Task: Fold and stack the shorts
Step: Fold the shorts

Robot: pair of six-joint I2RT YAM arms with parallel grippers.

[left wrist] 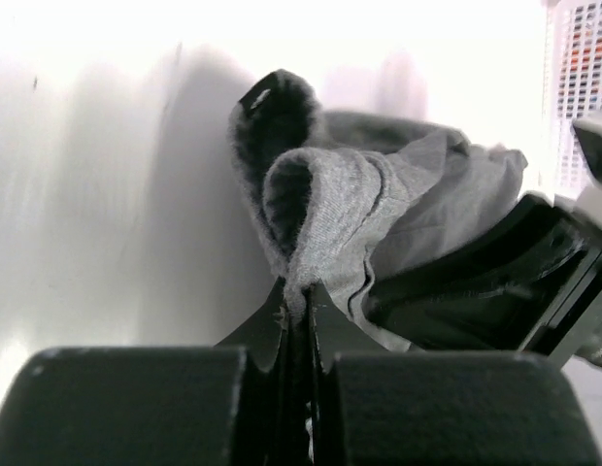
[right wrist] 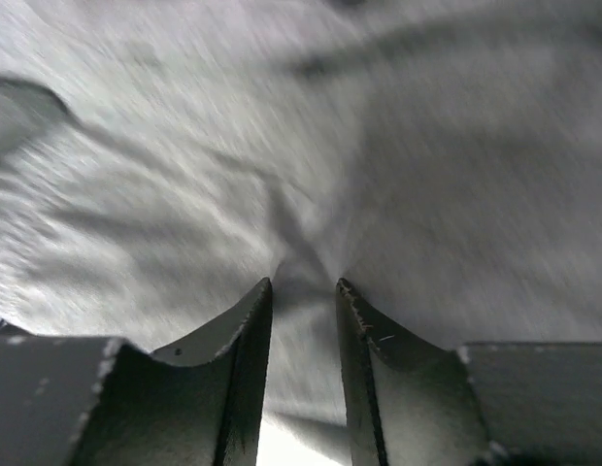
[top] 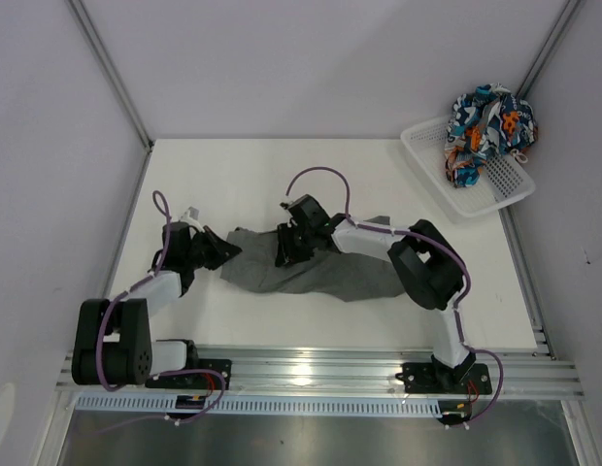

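Note:
The dark grey shorts [top: 320,272] lie crumpled in the middle of the table. My left gripper [top: 219,254] is shut on their left edge; in the left wrist view [left wrist: 299,303] a fold of grey cloth [left wrist: 350,204] rises from the closed jaws. My right gripper [top: 286,249] sits on the shorts' upper middle. In the right wrist view [right wrist: 303,291] its jaws stand narrowly apart with a puckered pinch of grey cloth [right wrist: 301,194] between them. The patterned shorts [top: 490,121] sit bunched at the far end of the white mesh basket [top: 447,180].
The basket stands tilted at the table's back right corner. Walls close in the table at the left, back and right. A metal rail [top: 311,369] runs along the near edge. My right arm [left wrist: 495,282] shows close beside the cloth in the left wrist view.

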